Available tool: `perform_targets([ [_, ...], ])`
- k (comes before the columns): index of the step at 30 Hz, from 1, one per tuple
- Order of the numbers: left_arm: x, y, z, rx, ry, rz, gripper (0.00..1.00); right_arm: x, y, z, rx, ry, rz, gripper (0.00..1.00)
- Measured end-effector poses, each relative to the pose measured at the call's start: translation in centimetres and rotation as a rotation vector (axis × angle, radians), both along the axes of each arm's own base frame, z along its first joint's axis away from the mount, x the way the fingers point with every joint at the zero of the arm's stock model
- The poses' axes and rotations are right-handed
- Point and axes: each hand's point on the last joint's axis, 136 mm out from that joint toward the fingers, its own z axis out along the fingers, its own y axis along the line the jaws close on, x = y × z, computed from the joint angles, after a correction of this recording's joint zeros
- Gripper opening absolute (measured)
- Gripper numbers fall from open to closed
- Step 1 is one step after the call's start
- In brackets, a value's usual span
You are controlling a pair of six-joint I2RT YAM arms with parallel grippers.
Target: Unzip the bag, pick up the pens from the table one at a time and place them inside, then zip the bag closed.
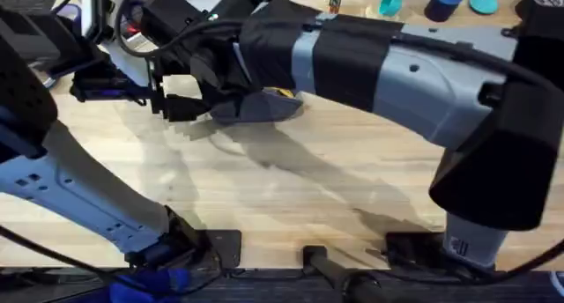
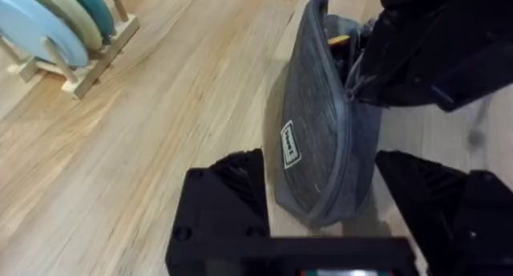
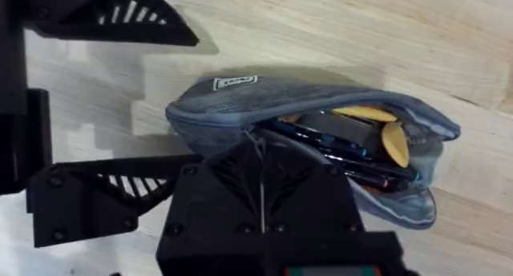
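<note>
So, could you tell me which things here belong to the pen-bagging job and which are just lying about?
Job:
- bag, unzipped
- pens inside it
- table
- left gripper, open around one end of the bag
- right gripper, at the bag's opening

Lying about:
- plate rack

Robot lab bench: pale wooden table, cables, plate rack.

The bag is lying open on the table, with dark pens and yellow pieces showing inside it. The right gripper is shut on the bag's zip. The left gripper is open but closing beside the bag's labelled end.
</note>
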Motion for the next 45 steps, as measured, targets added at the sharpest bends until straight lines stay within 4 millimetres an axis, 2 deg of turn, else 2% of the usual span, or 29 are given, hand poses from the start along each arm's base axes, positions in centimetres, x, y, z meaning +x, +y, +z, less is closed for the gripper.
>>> perform_targets([
  [7,0.2,-0.4,0.2,-0.013,-0.010,-0.004,0.752,0.0,0.0,0.0,0.000,0.000,0.000,0.031],
  [11,0.2,-0.4,0.2,-0.013,-0.011,-0.004,0.661,0.0,0.0,0.0,0.000,0.000,0.000,0.031],
  [22,0.2,-1.1,0.2,-0.008,-0.012,-0.028,0.575,0.0,0.0,0.0,0.000,0.000,0.000,0.031],
  [24,0.2,-1.4,0.1,-0.008,-0.012,-0.038,0.514,0.0,0.0,0.0,0.000,0.000,0.000,0.031],
  [25,0.2,-1.5,0.1,-0.008,-0.012,-0.041,0.453,0.0,0.0,0.0,0.000,0.000,0.000,0.031],
  [28,0.1,-1.6,0.1,-0.006,-0.008,-0.045,0.125,0.0,0.0,0.0,0.001,-0.001,0.000,0.031],
  [30,0.1,-1.6,0.1,-0.005,-0.008,-0.046,0.050,0.0,0.0,0.0,0.000,-0.001,-0.001,0.031],
  [45,0.2,-1.6,0.0,-0.003,-0.010,-0.046,0.042,-0.2,-0.4,0.0,-0.026,0.009,0.012,0.031],
])
